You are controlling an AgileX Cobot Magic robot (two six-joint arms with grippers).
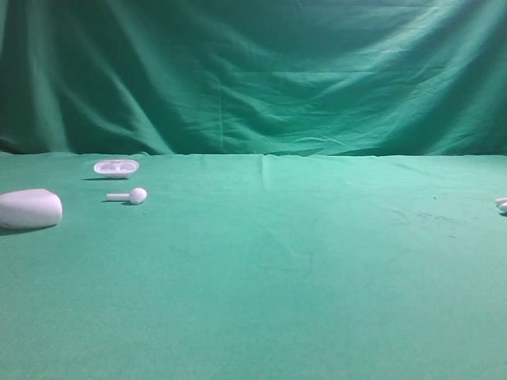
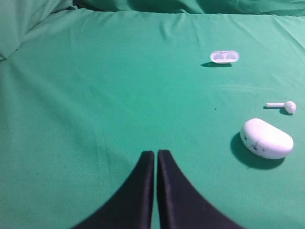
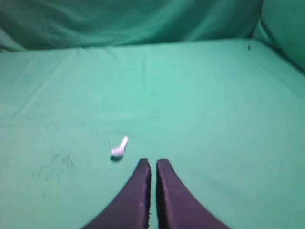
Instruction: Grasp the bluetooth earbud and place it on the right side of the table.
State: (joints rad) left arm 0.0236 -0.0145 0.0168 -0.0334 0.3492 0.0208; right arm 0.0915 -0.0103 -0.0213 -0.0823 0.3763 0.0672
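Right gripper (image 3: 152, 164) pressed together, empty, low centre of right wrist view. Left gripper (image 2: 156, 155) likewise closed, empty. Bluetooth earbud (image 3: 119, 148) just upper left of right fingertips, at far right edge of high view, on table (image 1: 269, 261). Looks already placed; next likely retreat only. Green cloth throughout.

Showing two black, smooth, curved, tapering fingers (image 2: 143, 191) on left claw (image 2: 156, 153); same on right claw (image 3: 153, 162).

Two earbuds (image 1: 130, 195) (image 3: 119, 148); one oval tray (image 1: 116, 167); one case (image 1: 29, 208); two pincers (image 2: 156, 157) (image 3: 153, 165).
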